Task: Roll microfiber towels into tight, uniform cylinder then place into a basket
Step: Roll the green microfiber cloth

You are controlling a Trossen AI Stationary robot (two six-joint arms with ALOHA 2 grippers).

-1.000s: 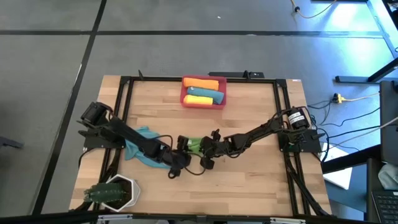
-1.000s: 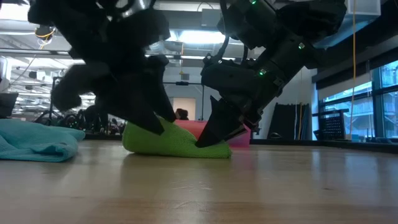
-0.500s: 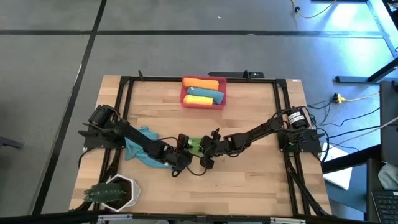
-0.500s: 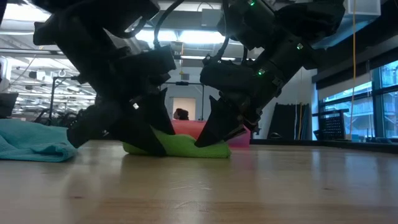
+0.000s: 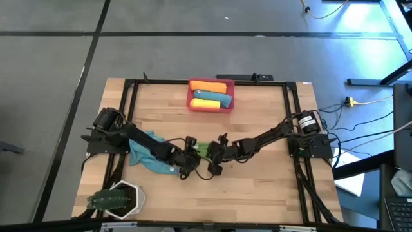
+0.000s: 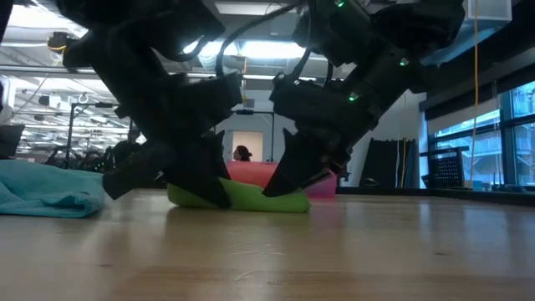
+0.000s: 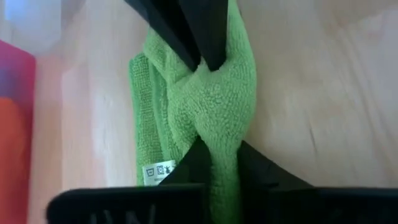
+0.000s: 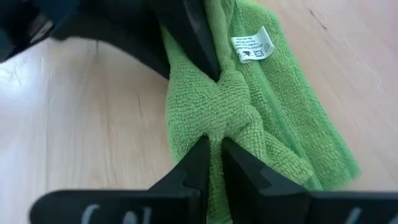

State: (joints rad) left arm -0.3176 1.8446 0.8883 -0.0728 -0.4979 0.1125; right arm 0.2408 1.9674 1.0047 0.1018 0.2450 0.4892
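Observation:
A green microfiber towel point(image 5: 201, 149), loosely rolled and bunched, lies on the wooden table near its middle, stretched between my two grippers. My left gripper point(image 5: 192, 153) is shut on its left end and my right gripper point(image 5: 211, 154) on its right end. In the low view the towel point(image 6: 251, 198) rests on the tabletop along its underside. The red-pink basket point(image 5: 189, 96) stands at the far edge and holds orange, yellow and teal rolls. A teal towel point(image 5: 148, 153) lies crumpled under my left arm. My left gripper pinches a bunched fold of the green towel point(image 7: 222, 146) between its two fingers, several layers thick. The fingers slant down from the table's left. The towel stays on the table. My right gripper pinches the opposite bunched fold point(image 8: 219, 134) between its two fingers, slanting down from the table's right. The cloth puckers where the fingers meet it, and a white label point(image 8: 252, 45) shows beyond.
A white hexagonal pot with a green plant point(image 5: 117, 200) stands at the near left corner. A black frame point(image 5: 129, 103) runs around the table's edges. Bare wood lies between the towel and the basket and along the near side.
My left gripper has come down onto the green towel's left end and has shut on it, bunching the cloth there. My right gripper has kept its hold, and the towel has stayed on the table.

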